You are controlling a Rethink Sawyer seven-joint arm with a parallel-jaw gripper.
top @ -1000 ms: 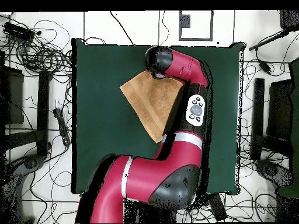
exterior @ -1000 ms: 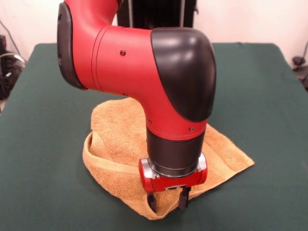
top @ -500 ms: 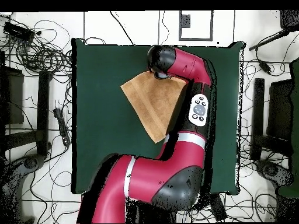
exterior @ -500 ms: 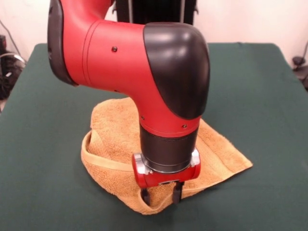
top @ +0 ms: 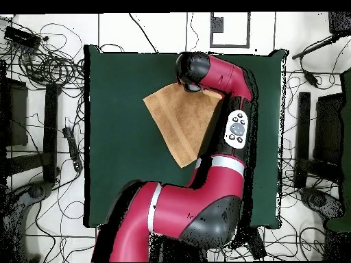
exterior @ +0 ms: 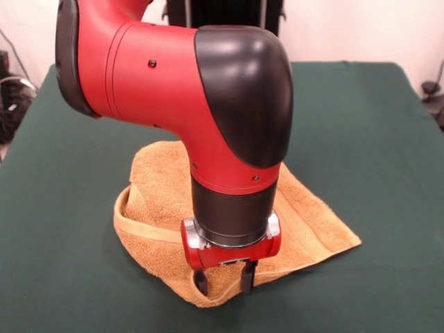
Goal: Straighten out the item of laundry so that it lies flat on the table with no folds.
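The item of laundry (exterior: 159, 187), a golden-orange towel, lies folded in a rough triangle on the green table (exterior: 361, 139). Its left side is doubled over, with a ribbed band curling along the fold. My gripper (exterior: 223, 279) points straight down at the towel's near edge. The left finger is sunk into the cloth and the right one stands in front of its edge, which bunches up between them and is slightly raised there. In the overhead view the towel (top: 179, 123) is a triangle at the table's (top: 116, 103) upper middle. The arm's wrist (top: 192, 68) covers the towel's top corner and hides the gripper.
The arm (exterior: 208, 111) fills the middle of the front view and hides the towel's centre. In the overhead view, cables and stands (top: 41, 61) ring the table. Green cloth stretches wide on both sides of the towel.
The gripper has slid leftward along the near edge in the front view, and the towel's near edge and right corner have shifted with it.
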